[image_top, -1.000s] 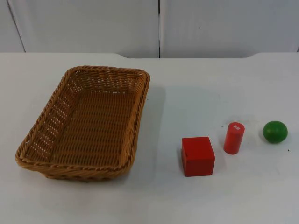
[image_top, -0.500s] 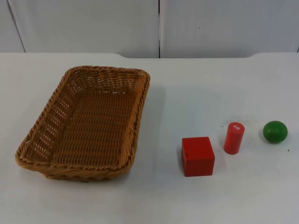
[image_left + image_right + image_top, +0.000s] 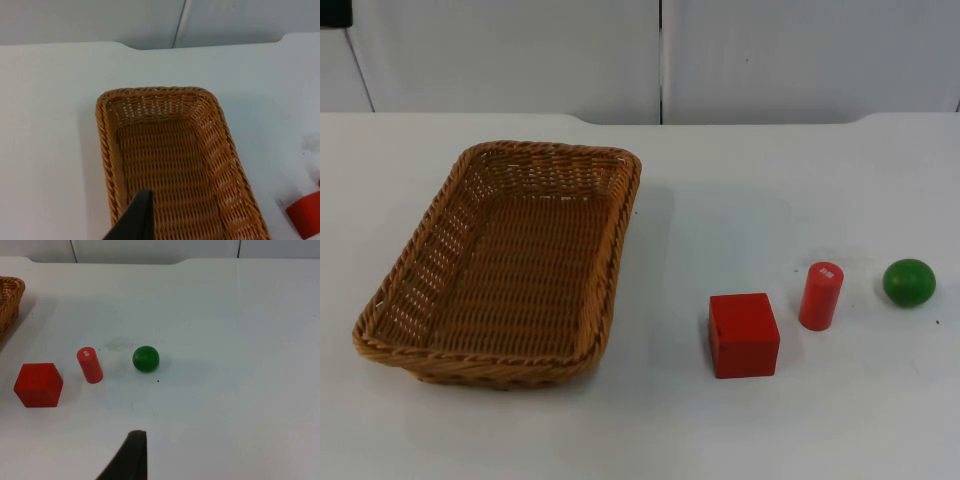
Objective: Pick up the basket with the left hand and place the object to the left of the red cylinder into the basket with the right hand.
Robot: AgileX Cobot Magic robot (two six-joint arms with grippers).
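A brown wicker basket (image 3: 500, 262) lies empty on the left half of the white table; its rim (image 3: 165, 92) also shows in the left wrist view. A red cube (image 3: 744, 334) sits to the left of an upright red cylinder (image 3: 820, 295), and a green ball (image 3: 908, 282) rests to the cylinder's right. The right wrist view has the same row: cube (image 3: 38, 384), cylinder (image 3: 89, 365), ball (image 3: 145, 358). My left gripper (image 3: 135, 220) hangs above the basket's end, apart from it. My right gripper (image 3: 131, 455) is held above bare table, short of the three objects. Neither holds anything.
A grey partition wall (image 3: 660, 55) closes off the table's far edge. A black part of the left arm (image 3: 334, 12) shows at the upper left corner of the top view. White table (image 3: 720, 200) lies bare between the basket and the cube.
A black part of the left arm has come into the top view's upper left corner. The basket, cube, cylinder and ball have not moved.
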